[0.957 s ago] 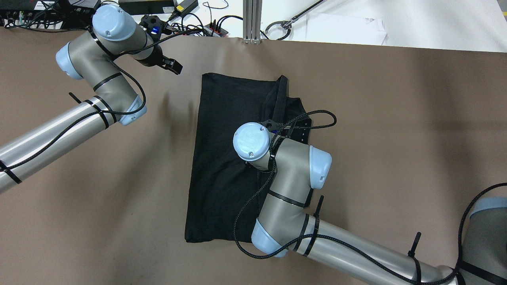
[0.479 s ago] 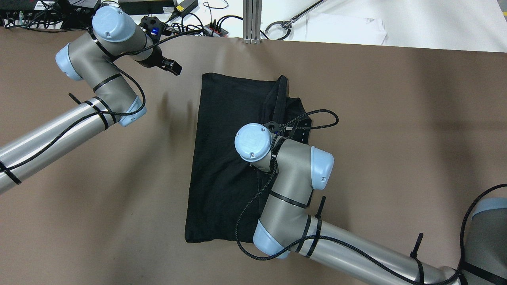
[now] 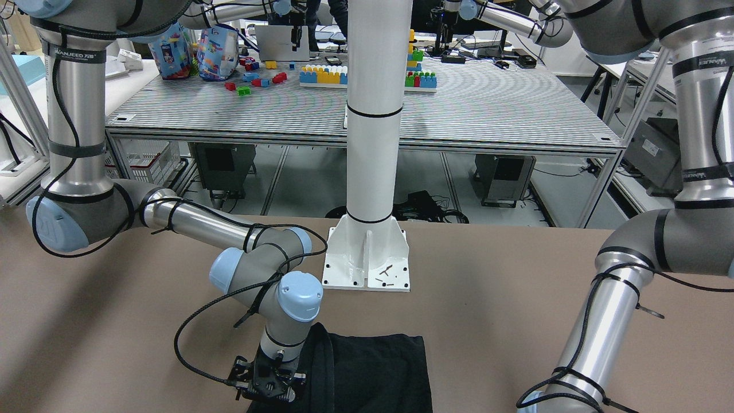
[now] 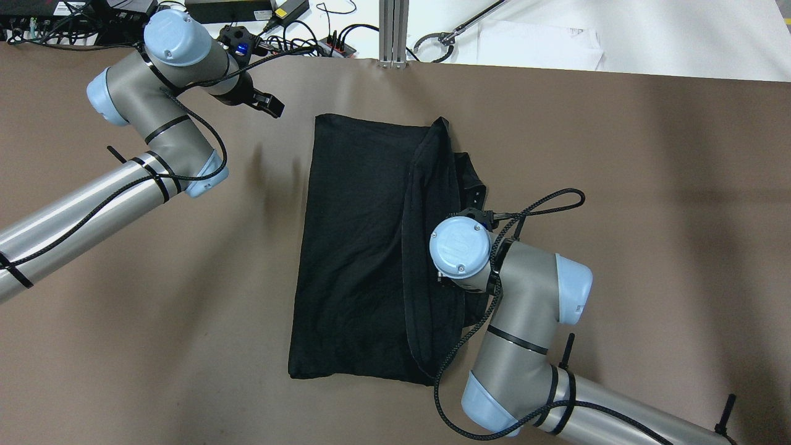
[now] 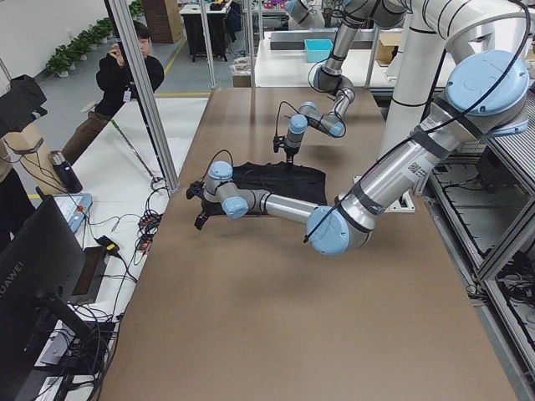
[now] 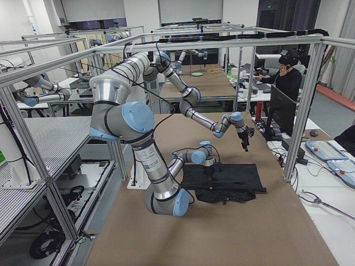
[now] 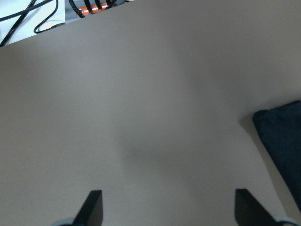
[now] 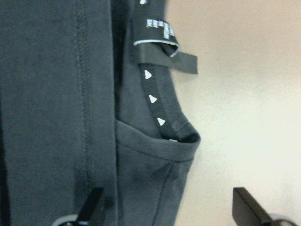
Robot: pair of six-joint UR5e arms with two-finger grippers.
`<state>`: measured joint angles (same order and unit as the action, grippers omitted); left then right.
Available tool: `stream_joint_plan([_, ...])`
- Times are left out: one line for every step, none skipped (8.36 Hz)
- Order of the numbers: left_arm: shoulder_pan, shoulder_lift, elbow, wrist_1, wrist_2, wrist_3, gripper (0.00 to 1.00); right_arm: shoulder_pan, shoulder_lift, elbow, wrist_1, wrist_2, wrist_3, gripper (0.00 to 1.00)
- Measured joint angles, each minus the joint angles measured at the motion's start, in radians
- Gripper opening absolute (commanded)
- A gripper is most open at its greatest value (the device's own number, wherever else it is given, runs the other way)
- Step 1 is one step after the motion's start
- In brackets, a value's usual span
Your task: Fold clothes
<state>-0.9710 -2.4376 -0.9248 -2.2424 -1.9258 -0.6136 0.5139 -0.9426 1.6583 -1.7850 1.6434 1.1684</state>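
The clothes (image 4: 352,247), one plain black garment, lie flat mid-table, with the right side folded over along a hemmed edge (image 4: 411,247). In the front-facing view the clothes (image 3: 373,373) sit before the white pillar. My right gripper (image 4: 474,199) hangs over the garment's right edge, beside a neckline trim with a label (image 8: 160,56). The right wrist view shows this gripper (image 8: 169,212) open, with nothing between its fingers. My left gripper (image 4: 272,106) hovers over bare table past the garment's far left corner (image 7: 282,146). The left gripper (image 7: 169,212) is open and holds nothing.
The white pillar's base (image 3: 367,261) is bolted to the table on the robot's side. Cables and a power strip (image 4: 296,37) and an aluminium post (image 4: 392,31) line the far edge. A person (image 5: 125,71) sits beyond the table.
My right arm has moved right and back toward the robot, uncovering the folded flap and its hem line. The left arm has stayed put.
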Motion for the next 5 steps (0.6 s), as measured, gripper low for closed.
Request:
stream_joint_plan([0.0,0.0,0.0,0.0,0.0,0.0,1.0,0.0,-0.031,0.023,0.0,-0.003,-0.009,0.95])
stream_joint_plan([0.0,0.0,0.0,0.0,0.0,0.0,1.0,0.0,-0.046,0.033,0.0,-0.004,-0.013,0.95])
stream_joint_plan([0.0,0.0,0.0,0.0,-0.001,0.0,1.0,0.0,-0.047,0.037,0.001,-0.002,-0.014,0.95])
stream_joint_plan([0.0,0.0,0.0,0.0,-0.001,0.0,1.0,0.001,-0.036,0.042,0.0,0.003,-0.014,0.95])
stream_joint_plan([0.0,0.0,0.0,0.0,-0.001,0.0,1.0,0.001,-0.016,0.047,0.0,0.017,-0.013,0.95])
